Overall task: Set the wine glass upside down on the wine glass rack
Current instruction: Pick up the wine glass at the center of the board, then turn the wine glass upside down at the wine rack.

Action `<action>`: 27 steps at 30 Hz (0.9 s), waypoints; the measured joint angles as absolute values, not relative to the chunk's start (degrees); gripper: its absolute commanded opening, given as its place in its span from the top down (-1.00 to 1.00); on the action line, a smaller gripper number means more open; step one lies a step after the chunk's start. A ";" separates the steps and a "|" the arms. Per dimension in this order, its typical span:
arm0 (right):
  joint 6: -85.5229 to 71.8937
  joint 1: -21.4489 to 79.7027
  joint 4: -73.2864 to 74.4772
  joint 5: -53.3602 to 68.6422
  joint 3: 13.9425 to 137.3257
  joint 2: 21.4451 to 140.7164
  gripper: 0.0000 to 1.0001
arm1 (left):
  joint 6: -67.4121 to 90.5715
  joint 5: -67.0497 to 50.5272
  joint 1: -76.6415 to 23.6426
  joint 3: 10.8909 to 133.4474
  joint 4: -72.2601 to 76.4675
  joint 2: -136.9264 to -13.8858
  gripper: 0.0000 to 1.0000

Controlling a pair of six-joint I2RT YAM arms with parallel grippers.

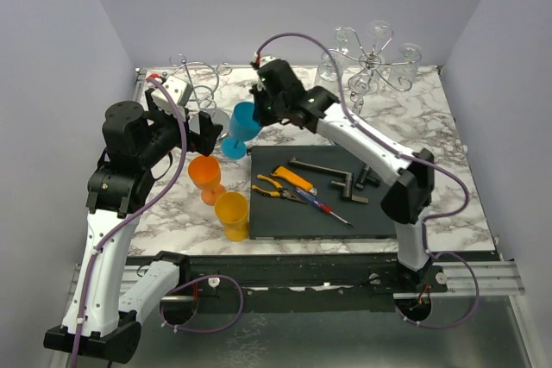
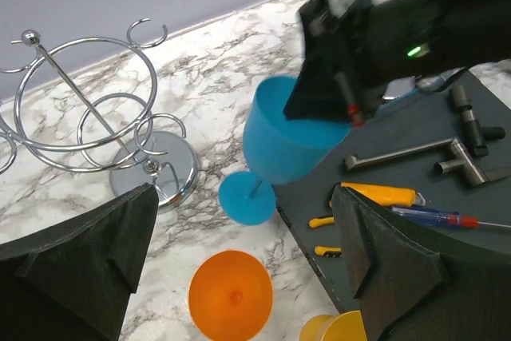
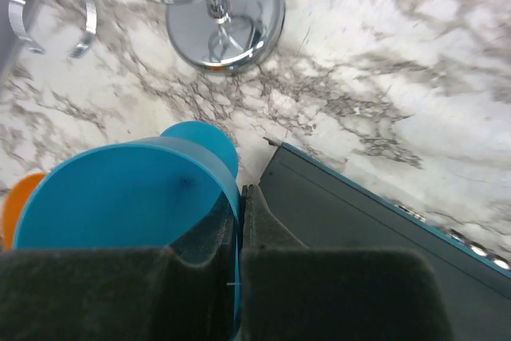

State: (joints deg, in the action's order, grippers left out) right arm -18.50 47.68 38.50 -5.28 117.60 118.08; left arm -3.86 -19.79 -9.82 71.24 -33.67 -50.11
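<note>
right pincer pinched the rim of the blue wine glass, which stood tilted left of centre on the bench; left pincer gaped wide. grasp looked made; next it needed lifting, inverting and hanging on the rack, upper left.

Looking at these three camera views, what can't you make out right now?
- Top view: where the right gripper pinches the blue wine glass, hidden under its own wrist.
- Right wrist view: the top of the rack, cut off by the upper edge; only its base and parts of some loops show.
- Left wrist view: most of the yellow glass, cut off by the bottom edge.
- Any view: whether that glass's foot touches the table.
</note>
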 measured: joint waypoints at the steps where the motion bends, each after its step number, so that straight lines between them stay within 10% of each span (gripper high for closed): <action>1: -18.37 47.68 38.68 -5.91 117.03 115.46 0.99 | -3.77 -20.08 -9.82 71.24 -33.67 -50.17 -0.97; 14: -18.31 47.68 30.22 -11.84 98.50 77.69 0.99 | 0.12 -27.62 -9.82 71.24 -34.00 -52.82 -0.98; 27: -21.23 47.68 21.28 -9.10 89.03 74.85 0.99 | 7.11 -42.48 -9.82 72.49 -33.23 -58.19 -0.97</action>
